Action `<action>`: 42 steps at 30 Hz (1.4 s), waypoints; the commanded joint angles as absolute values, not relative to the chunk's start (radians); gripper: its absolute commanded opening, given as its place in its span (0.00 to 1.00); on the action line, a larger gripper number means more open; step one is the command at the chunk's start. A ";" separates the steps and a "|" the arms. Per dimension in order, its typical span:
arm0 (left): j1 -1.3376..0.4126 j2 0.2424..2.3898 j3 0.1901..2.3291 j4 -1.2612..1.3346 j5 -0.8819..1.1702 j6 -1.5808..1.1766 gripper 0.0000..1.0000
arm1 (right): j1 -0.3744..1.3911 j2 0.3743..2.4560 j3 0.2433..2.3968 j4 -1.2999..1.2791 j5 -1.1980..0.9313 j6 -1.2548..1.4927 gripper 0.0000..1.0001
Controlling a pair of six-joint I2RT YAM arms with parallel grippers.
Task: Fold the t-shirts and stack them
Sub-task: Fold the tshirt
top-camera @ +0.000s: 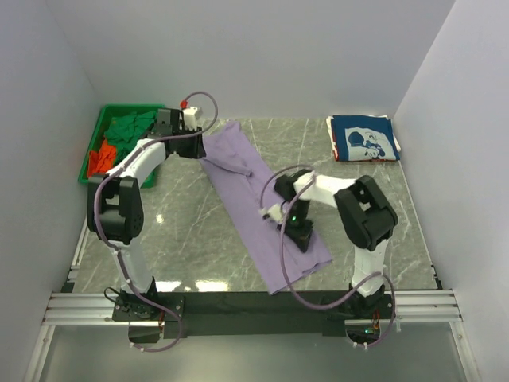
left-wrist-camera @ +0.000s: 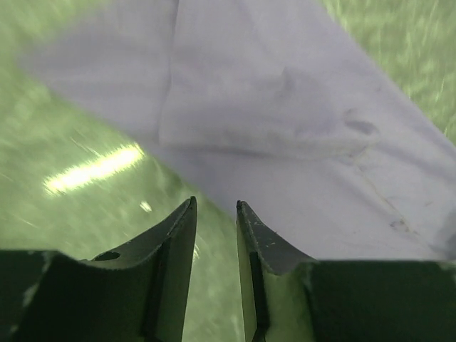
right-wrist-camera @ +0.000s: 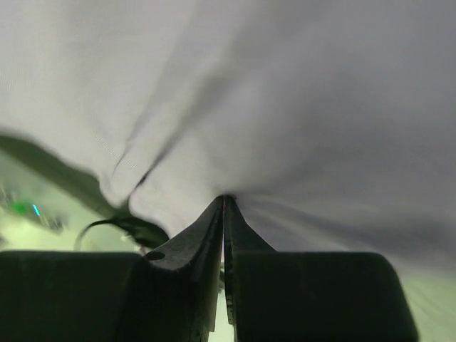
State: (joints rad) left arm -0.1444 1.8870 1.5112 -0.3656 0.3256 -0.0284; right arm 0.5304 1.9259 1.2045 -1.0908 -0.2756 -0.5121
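A lavender-purple t-shirt [top-camera: 253,199], folded into a long strip, lies slantwise across the table from back left to front right. My right gripper [right-wrist-camera: 225,198] is shut on a pinch of its cloth near the front right end [top-camera: 301,235], and the fabric puckers around the tips. My left gripper [left-wrist-camera: 215,203] hovers at the strip's far left end. Its jaws stand slightly apart over bare table with nothing between them, and the purple cloth [left-wrist-camera: 285,121] is just ahead. A folded navy t-shirt with white print [top-camera: 363,138] rests at the back right.
A green plastic bin [top-camera: 89,163] at the back left holds crumpled green [top-camera: 131,127] and orange-red [top-camera: 101,159] tees. White walls close in the grey marble table [top-camera: 183,231] on three sides. The arm bases and a metal rail line the near edge.
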 commanded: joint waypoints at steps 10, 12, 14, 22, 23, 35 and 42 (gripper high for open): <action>-0.238 2.112 1.675 -0.477 0.333 -0.117 0.34 | 0.545 1.763 1.317 -1.178 -0.451 -0.574 0.18; -0.242 2.170 1.731 -0.488 0.296 -0.129 0.31 | 0.508 1.773 1.339 -1.174 -0.437 -0.572 0.18; -0.245 2.227 1.773 -0.517 0.278 -0.126 0.31 | 0.448 1.799 1.371 -1.173 -0.422 -0.565 0.18; -0.308 2.504 2.121 -0.670 0.213 0.036 0.33 | 0.367 1.882 1.439 -1.198 -0.396 -0.568 0.18; -0.314 2.544 2.251 -0.695 0.216 0.055 0.34 | 0.367 1.884 1.439 -1.204 -0.400 -0.569 0.18; -0.310 2.418 2.142 -0.334 0.359 0.031 0.48 | 0.460 1.936 1.378 -1.143 -0.396 -0.542 0.16; -0.209 2.159 1.933 -0.308 0.433 -0.052 0.52 | 0.569 2.043 1.345 -1.094 -0.442 -0.476 0.14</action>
State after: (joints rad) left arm -0.2619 2.3569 2.0068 -0.3882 0.3717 -0.0036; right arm 0.5461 2.0197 1.3556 -1.1175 -0.4095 -0.5182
